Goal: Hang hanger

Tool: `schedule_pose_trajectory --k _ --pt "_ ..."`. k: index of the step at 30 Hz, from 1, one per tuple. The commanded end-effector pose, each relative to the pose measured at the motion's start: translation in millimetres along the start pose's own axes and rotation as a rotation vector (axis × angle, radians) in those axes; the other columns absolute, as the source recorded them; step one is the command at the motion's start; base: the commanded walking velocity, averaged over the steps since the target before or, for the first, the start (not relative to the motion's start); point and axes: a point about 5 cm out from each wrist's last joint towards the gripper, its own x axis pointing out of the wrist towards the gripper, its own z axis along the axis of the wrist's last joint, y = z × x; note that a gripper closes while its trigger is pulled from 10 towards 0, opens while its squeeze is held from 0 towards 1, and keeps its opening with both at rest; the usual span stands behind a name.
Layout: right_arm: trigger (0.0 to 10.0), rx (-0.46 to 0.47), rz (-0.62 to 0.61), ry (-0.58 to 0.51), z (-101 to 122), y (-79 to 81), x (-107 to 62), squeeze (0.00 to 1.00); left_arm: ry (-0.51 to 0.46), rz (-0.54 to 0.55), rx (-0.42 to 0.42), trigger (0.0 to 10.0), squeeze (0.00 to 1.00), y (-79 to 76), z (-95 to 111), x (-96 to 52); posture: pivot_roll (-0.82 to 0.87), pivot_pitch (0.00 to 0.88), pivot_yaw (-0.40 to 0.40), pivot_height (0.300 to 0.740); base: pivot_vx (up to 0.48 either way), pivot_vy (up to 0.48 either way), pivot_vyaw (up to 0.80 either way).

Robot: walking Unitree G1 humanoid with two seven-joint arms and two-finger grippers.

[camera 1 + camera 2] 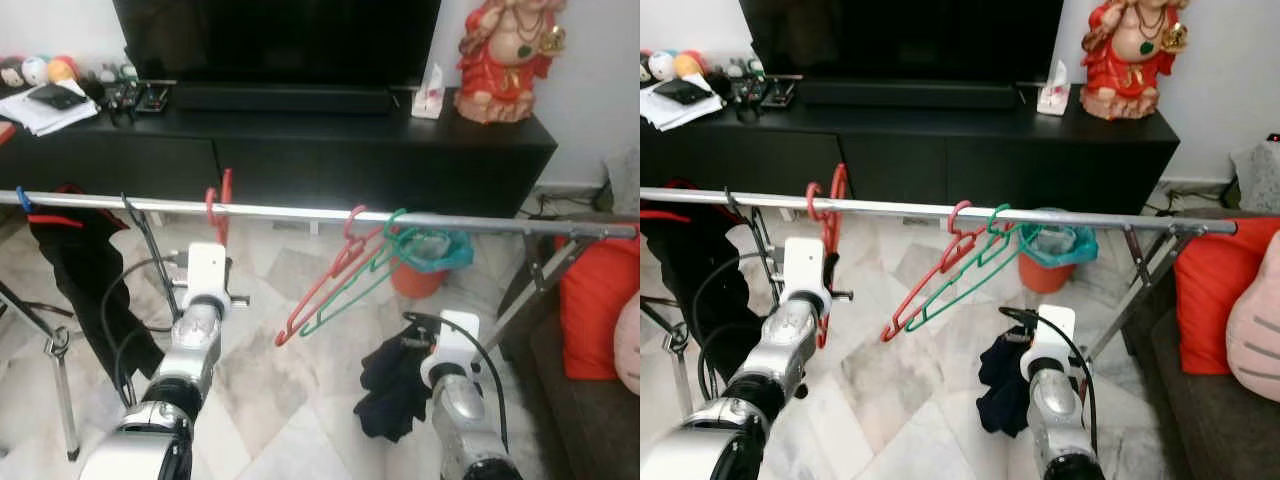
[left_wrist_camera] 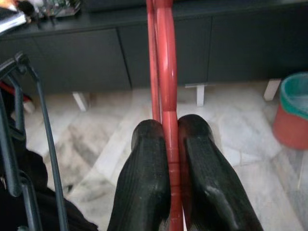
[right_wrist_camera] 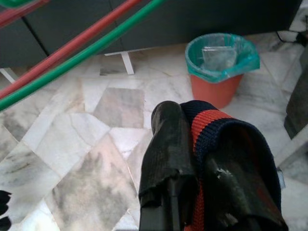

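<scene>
A red hanger [image 2: 163,57] is pinched between the fingers of my left gripper [image 2: 166,129], which is shut on its lower part. The hanger's hook [image 1: 217,200] stands at the silver rail [image 1: 300,212], rising above it; I cannot tell if it rests on the rail. Farther right, another red hanger [image 1: 322,292] and a green hanger [image 1: 352,292] hang tilted from the rail. Below the rail on the right, my right gripper [image 3: 190,115] is shut on a dark garment [image 1: 385,385] with a red stripe.
A black hanger [image 1: 140,225] and dark clothing [image 1: 85,280] hang at the rail's left end. Behind stand a black TV cabinet [image 1: 300,150] and an orange bin [image 1: 425,265]. A sofa with a red cushion [image 1: 590,310] is on the right. The rack's legs [image 1: 60,390] stand on the marble floor.
</scene>
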Motion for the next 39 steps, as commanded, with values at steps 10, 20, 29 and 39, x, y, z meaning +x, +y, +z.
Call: schedule_pose_trajectory --k 10,20,29,39 --pt "10.0 -0.049 -0.006 -0.066 7.3 -12.2 -6.6 0.00 -0.018 -0.022 0.026 10.0 0.00 11.5 -27.1 -44.2 -0.06 0.000 0.008 0.740 0.000 0.000 0.00" --pt "10.0 -0.043 -0.004 -0.093 16.7 -9.7 -3.0 0.00 -0.031 -0.047 -0.008 10.0 0.00 2.6 -19.0 -44.9 -0.06 0.000 0.009 0.740 0.000 0.000 0.00" --pt "10.0 -0.034 -0.009 -0.117 22.9 -10.9 -2.4 0.00 -0.024 -0.050 -0.016 10.0 0.00 0.3 -18.9 -47.9 -0.06 0.000 0.006 0.740 -0.160 0.000 0.00" --pt "10.0 -0.031 -0.006 -0.128 26.9 -10.3 -1.5 0.00 -0.026 -0.044 -0.024 10.0 0.00 -1.9 -17.6 -48.5 -0.06 0.000 0.007 0.740 -0.244 0.000 0.00"
